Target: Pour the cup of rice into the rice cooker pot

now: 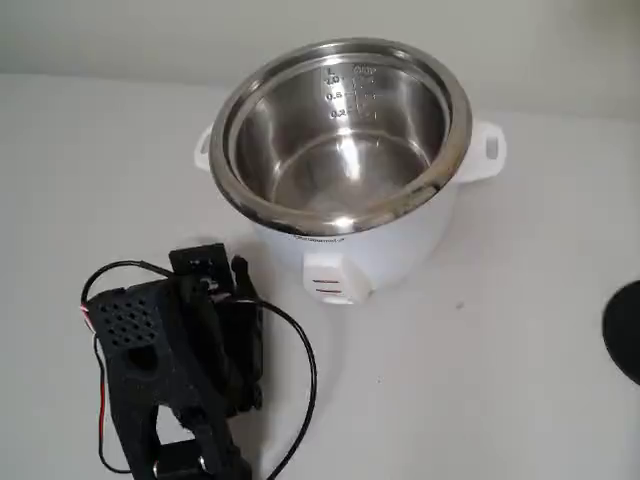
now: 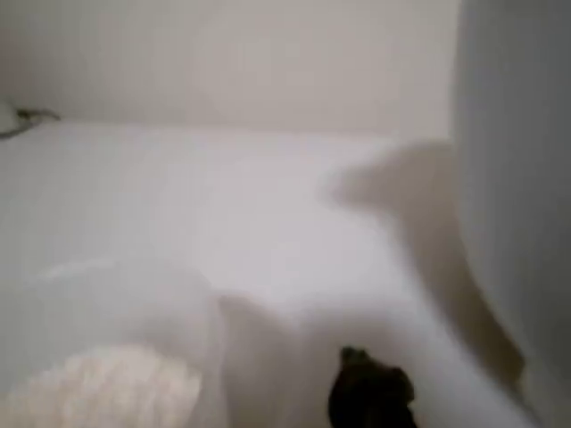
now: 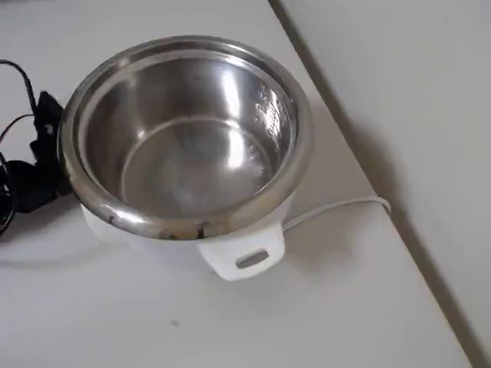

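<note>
Setting: I see a plain test bench, not a home kitchen. Bare white table (image 1: 520, 380), blank wall, one rice cooker pot (image 1: 340, 130), loose black wires (image 1: 300, 350).

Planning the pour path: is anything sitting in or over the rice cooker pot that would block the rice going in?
Nothing visible does. The rice cooker pot is open, with no lid, and its steel inside looks bare in the fixed and overhead views. The cup of rice sits low in the wrist view, beside the white cooker body.
</note>
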Controlling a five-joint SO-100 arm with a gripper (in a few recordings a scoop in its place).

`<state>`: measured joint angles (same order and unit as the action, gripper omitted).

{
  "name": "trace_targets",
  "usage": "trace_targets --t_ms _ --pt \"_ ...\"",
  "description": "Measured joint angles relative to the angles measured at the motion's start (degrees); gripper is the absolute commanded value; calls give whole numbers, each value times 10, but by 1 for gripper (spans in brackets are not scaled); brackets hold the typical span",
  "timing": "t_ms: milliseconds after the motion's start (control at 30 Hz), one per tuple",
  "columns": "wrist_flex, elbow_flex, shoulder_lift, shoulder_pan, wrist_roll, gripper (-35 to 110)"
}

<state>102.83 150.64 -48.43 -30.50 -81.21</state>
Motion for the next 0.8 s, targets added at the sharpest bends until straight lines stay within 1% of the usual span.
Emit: trace_targets --t_ms 267,433,533,633,800 --pt "0 -91 75 -10 0 61" --pt "1 -127 105 -10 -1 47" --pt "1 -143 114 -11 -4 35" --pt "1 -156 120 -13 -7 26" --pt "9 -169 133 -14 -16 21"
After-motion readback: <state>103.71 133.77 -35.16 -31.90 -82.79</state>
